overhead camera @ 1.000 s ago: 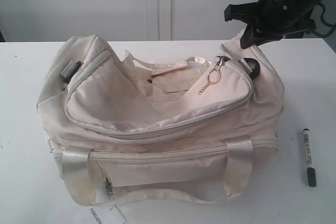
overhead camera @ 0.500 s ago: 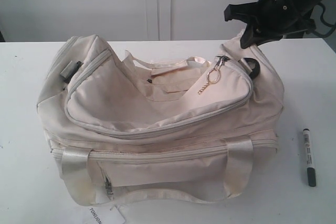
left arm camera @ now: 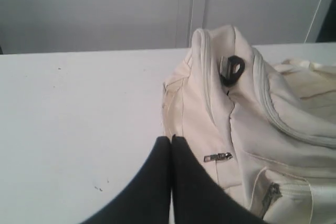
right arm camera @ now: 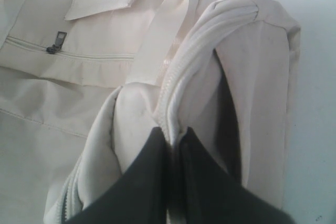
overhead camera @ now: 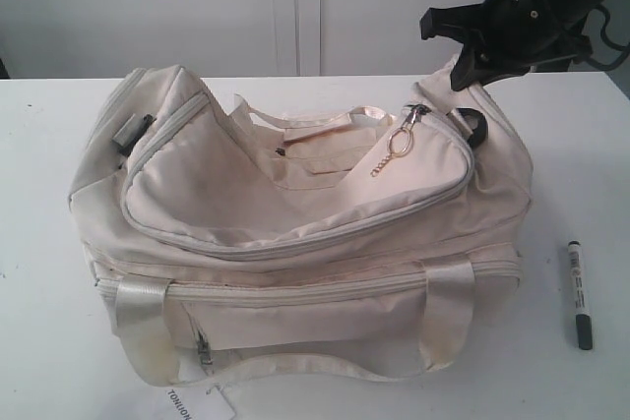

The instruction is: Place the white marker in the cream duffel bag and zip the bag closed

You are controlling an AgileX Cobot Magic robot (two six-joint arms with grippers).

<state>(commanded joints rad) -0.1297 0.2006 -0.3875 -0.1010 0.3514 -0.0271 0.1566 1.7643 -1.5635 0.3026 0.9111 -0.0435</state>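
Though obscured outside, claw [right arm camera: 172, 132] clamping bag [right arm camera: 254, 72].

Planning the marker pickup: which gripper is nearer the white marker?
Right. The right gripper pinches the cream duffel bag at the end nearer the white marker. The left gripper hangs shut by the bag's opposite end.

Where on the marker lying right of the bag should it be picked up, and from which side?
Take the marker at the middle of its white barrel, coming straight down from above and closing across its width. It lies flat on the table, clear of the bag, so both long sides are free.
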